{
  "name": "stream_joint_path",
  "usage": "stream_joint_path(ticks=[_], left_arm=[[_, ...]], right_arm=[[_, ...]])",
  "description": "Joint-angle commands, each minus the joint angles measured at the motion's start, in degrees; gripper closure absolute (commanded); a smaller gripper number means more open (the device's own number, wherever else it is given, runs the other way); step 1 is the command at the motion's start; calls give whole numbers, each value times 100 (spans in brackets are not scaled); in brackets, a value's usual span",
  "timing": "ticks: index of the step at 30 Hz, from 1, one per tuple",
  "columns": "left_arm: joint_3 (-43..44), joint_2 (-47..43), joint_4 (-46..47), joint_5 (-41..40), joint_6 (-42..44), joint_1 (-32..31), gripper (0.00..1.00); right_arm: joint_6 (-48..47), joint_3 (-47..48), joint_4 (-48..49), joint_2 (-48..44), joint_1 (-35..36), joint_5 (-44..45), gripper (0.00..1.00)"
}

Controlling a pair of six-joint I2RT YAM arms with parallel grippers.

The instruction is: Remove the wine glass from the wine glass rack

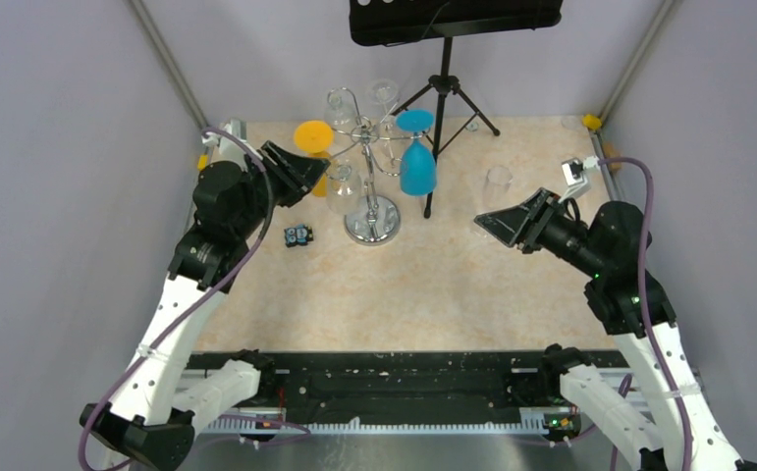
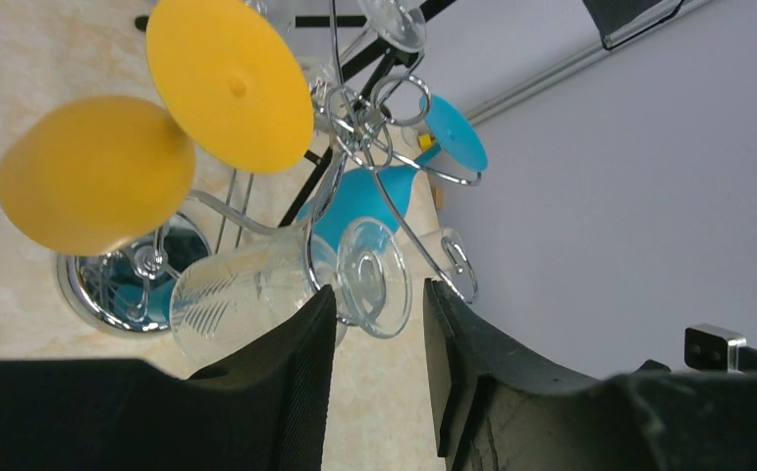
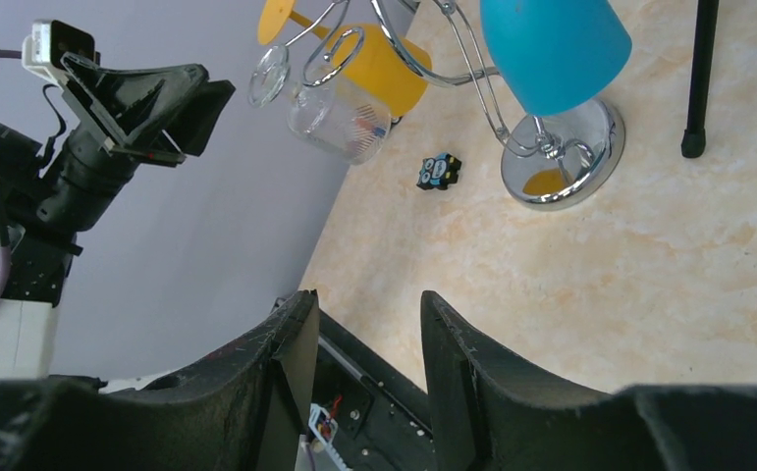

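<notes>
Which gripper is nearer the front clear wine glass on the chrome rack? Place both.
Left. The left gripper is right at the clear wine glass, its foot just past the open jaws; the right gripper hangs apart, off to the wine glass rack's right.

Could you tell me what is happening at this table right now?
The left gripper is poised, jaws open, at a clear wine glass hanging by its foot on the chrome wine glass rack. Its fingers sit just short of the glass's foot, and nothing is gripped yet. An orange glass and a blue glass hang on the rack too. The right gripper hangs open over the table, off to the side of the rack, holding nothing.
</notes>
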Motion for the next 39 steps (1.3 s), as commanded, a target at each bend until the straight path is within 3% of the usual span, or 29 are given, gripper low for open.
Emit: stream_joint_path(ticks=[1,9,21,28,39], left_arm=[[541,158,29,-49,495,93,57],[758,583,-25,574,660,96,68],[636,602,-76,280,826,96,65],[601,710,-40,638,754,96,64],[41,388,565,1143,-767,96,60]], right_arm=[[-27,53,72,-108,52,57,56],[-32,23,135,-73,48,-37,57],[-43,-14,121,-56,45,-86,58],[-4,-64,165,-51,49,-119,58],[11,-77,102,-81,45,24,58]])
